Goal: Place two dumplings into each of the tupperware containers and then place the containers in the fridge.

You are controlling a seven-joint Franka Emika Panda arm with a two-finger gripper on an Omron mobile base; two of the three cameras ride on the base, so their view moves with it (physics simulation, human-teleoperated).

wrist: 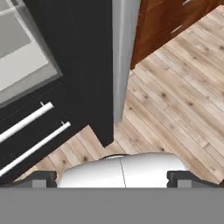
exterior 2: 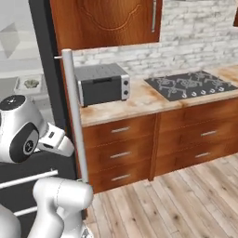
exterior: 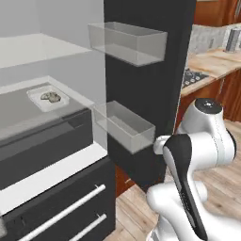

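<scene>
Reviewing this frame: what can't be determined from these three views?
- Dumplings in the tupperware container on the fridge shelf: too small to count in either base view.
- Second container: whereabouts unknown; the fridge interior is cut off by the left base view's left edge.
- Pincer: the hand view's bottom band hides the tips, so open or shut is unclear.

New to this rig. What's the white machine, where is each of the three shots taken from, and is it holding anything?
It's a rendered kitchen. The white machine is a robot arm on a base that drives. Two cameras ride on the base behind it, left and right; the third sits on the hand, looking down along the gripper at the wood floor. The fridge stands open; on a shelf inside lies a shallow container with dumplings in it. The right view shows the counter with a toaster oven and a cooktop. The fingers stand wide apart with nothing between them.
</scene>
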